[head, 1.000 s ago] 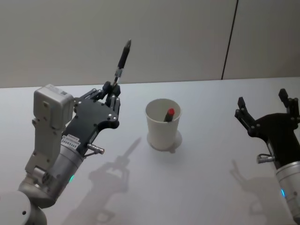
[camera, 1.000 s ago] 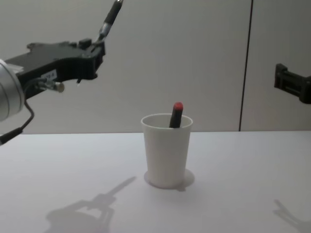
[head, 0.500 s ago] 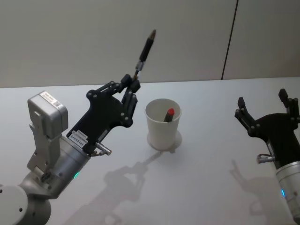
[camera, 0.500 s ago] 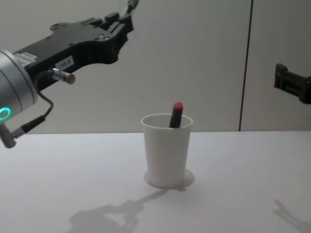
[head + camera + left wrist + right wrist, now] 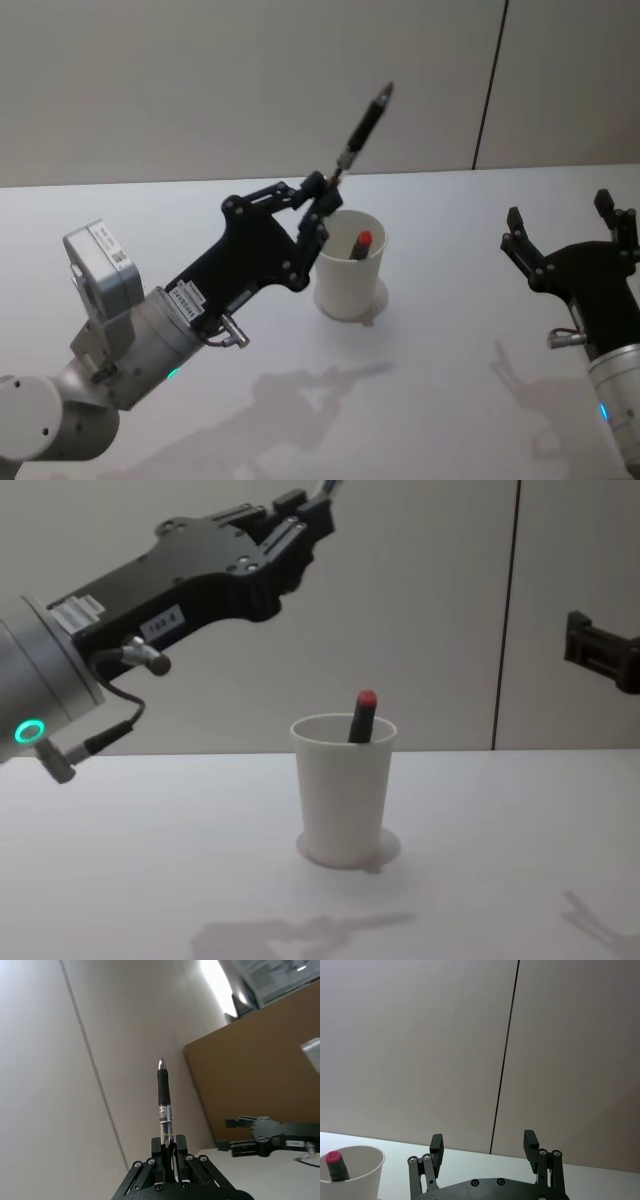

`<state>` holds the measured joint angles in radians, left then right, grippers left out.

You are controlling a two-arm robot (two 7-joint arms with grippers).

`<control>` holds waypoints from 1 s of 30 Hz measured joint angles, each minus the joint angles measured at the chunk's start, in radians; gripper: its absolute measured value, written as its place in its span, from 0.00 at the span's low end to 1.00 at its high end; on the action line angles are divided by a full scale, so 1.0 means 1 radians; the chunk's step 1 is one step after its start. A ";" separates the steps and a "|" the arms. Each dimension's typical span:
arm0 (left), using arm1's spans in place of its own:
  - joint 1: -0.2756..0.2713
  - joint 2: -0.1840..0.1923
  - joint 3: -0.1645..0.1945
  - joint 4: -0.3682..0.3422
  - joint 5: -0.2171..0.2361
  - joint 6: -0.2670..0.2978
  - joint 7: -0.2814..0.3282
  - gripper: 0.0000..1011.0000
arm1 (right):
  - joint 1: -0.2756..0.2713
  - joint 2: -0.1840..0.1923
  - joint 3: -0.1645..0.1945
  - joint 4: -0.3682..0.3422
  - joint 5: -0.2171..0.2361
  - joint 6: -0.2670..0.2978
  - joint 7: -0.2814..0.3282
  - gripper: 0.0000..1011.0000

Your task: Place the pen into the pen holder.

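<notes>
My left gripper (image 5: 318, 192) is shut on the lower end of a black pen (image 5: 364, 125) that points up and to the right, held in the air just above and left of the pen holder (image 5: 348, 265). In the left wrist view the pen (image 5: 164, 1102) stands straight out from the closed fingers (image 5: 155, 1152). The pen holder (image 5: 343, 788) is a white paper cup on the table, with a red-capped marker (image 5: 362, 715) leaning inside it. My right gripper (image 5: 570, 237) hovers open at the far right, empty, and its own view shows the right gripper (image 5: 484, 1147) with the cup (image 5: 351, 1170) beyond.
The table (image 5: 450, 330) is a plain white surface with open room all around the cup. A grey wall with a dark vertical seam (image 5: 507, 615) stands behind.
My left arm has swung right and higher, carrying the pen from the table's left side to just beside and above the cup. The right arm has stayed still.
</notes>
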<state>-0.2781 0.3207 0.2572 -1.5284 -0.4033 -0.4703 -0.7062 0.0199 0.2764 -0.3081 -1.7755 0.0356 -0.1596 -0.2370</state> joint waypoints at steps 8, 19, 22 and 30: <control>-0.059 -0.018 0.008 0.100 -0.058 -0.071 -0.183 0.17 | 0.000 0.000 0.000 0.000 0.000 0.000 0.000 0.99; -0.124 -0.039 0.020 0.211 -0.117 -0.148 -0.375 0.17 | 0.000 0.000 0.000 0.000 0.000 0.000 0.000 0.99; -0.132 -0.041 0.021 0.224 -0.124 -0.156 -0.395 0.17 | 0.000 0.000 0.000 0.000 0.000 0.000 0.000 0.99; -0.148 -0.047 0.024 0.253 -0.139 -0.176 -0.445 0.17 | -0.001 0.000 0.001 0.000 0.000 0.000 0.002 0.99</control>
<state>-0.4264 0.2737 0.2813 -1.2754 -0.5419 -0.6459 -1.1508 0.0192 0.2762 -0.3072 -1.7754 0.0355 -0.1596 -0.2353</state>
